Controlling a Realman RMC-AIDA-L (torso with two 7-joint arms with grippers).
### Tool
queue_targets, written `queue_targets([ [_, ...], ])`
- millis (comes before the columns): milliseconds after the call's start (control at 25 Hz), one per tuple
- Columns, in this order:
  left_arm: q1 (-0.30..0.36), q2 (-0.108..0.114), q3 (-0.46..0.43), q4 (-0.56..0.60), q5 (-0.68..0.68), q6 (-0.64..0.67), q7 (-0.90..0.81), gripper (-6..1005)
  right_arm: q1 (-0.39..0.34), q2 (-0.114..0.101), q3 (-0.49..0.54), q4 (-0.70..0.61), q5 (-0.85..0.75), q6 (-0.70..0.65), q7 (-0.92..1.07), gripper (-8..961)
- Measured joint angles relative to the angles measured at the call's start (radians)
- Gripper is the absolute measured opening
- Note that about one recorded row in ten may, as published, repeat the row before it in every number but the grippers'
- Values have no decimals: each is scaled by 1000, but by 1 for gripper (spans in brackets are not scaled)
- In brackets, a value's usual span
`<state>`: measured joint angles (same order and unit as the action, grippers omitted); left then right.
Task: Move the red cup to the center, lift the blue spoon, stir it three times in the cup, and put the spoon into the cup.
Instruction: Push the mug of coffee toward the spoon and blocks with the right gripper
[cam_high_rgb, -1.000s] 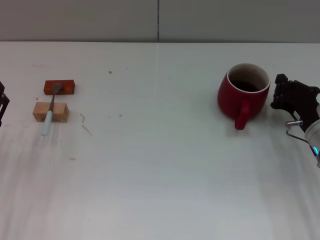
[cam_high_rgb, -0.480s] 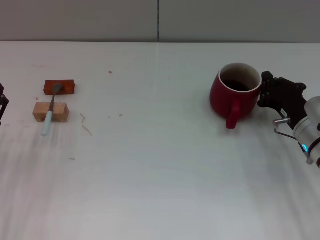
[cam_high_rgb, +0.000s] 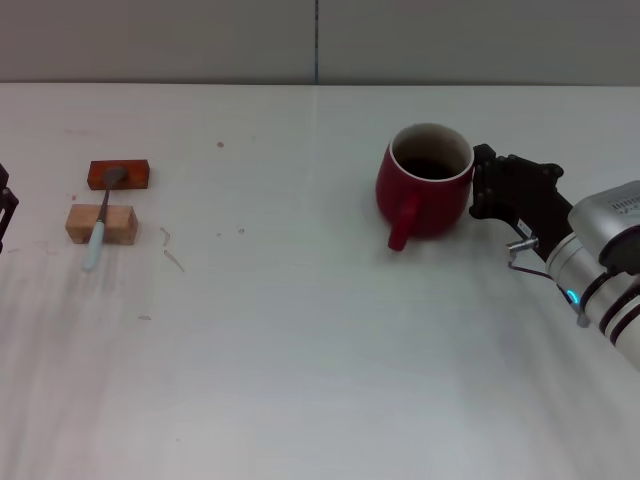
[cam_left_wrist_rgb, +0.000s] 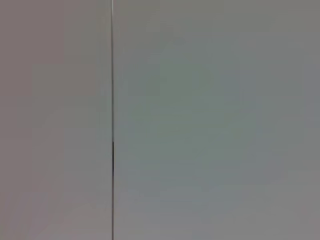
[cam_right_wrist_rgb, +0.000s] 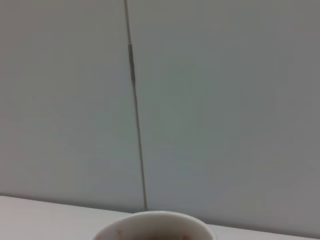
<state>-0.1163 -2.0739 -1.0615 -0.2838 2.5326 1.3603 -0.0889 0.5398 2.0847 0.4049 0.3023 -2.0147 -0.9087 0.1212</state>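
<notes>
The red cup (cam_high_rgb: 432, 205) stands upright on the white table (cam_high_rgb: 320, 360), right of the middle, its handle pointing to the front left. Its pale rim also shows at the edge of the right wrist view (cam_right_wrist_rgb: 155, 226). My right gripper (cam_high_rgb: 482, 186) rests against the cup's right side. The blue spoon (cam_high_rgb: 97, 240) lies at the far left, its bowl on a red-orange block (cam_high_rgb: 135, 175) and its handle across a tan wooden block (cam_high_rgb: 118, 225). My left gripper (cam_high_rgb: 5, 205) is parked at the left edge, apart from the spoon.
A grey wall with a vertical seam (cam_high_rgb: 317, 40) runs along the table's far edge. A few small marks (cam_high_rgb: 172, 258) lie on the table beside the blocks. The left wrist view shows only the wall.
My right gripper has slid left with the red cup against it. The cup has moved toward the middle and its handle has turned to the front left. The spoon and left arm have not moved.
</notes>
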Motion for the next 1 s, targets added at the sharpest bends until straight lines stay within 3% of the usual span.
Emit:
queue_targets([
  [1000,-1,0,0,0,0,-1,0,825,37,2,-7,76,-78,33,2,37],
])
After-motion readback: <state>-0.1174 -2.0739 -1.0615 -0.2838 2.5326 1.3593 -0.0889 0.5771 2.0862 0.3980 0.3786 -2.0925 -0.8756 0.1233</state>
